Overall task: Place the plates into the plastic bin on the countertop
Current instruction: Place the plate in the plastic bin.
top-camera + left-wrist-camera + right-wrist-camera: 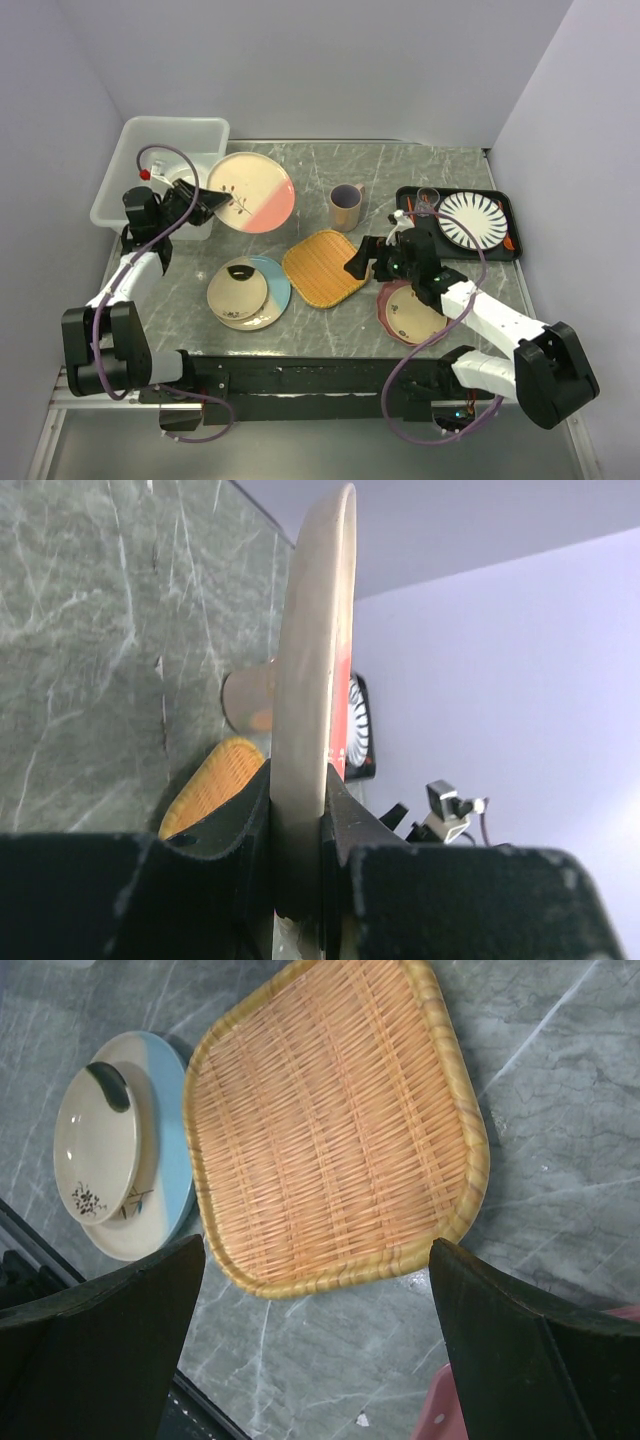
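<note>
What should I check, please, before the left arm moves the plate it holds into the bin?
1. Grip: the left gripper is shut on the plate at its rim: ok.
2. The bin is close beside that gripper: ok.
3. Room inside the bin: cannot tell, the arm hides part.
4. The mug stands apart from the plate: ok.
5. The right gripper is open over the woven tray, far from the bin: ok.

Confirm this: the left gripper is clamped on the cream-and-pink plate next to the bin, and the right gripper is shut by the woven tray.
Wrong on one point: the right gripper is open, not shut; the right wrist view shows its fingers spread wide by the woven tray. The left gripper is clamped on the cream-and-pink plate next to the bin.
</note>
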You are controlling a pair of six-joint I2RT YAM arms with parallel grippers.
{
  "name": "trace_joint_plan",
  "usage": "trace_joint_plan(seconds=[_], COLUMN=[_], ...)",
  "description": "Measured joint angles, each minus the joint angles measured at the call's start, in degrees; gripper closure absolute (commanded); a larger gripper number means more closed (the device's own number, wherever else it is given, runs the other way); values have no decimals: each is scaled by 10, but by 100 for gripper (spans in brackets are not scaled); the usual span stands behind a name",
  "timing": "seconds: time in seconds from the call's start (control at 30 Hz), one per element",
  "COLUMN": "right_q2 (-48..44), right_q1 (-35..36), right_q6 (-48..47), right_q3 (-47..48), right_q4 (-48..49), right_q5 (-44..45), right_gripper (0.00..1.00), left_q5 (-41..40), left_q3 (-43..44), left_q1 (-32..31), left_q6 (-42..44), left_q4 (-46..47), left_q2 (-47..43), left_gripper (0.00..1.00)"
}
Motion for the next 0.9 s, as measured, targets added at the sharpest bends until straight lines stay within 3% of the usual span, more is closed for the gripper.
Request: trace_joint_plan(seconds=[0.37,0.9], right_q2=[12,25], right_q1=[0,0], right_q6=[0,-2], right_q3=[0,0], right_q4=[0,1], right_q5=[-4,-10], right_gripper=[0,0], left_q5=[-1,-57], left_q3=[0,23], left_q1=[34,70], left_q6=[-48,-103], left_q4=[47,95], left_q2=[4,84], left_gripper=[99,99])
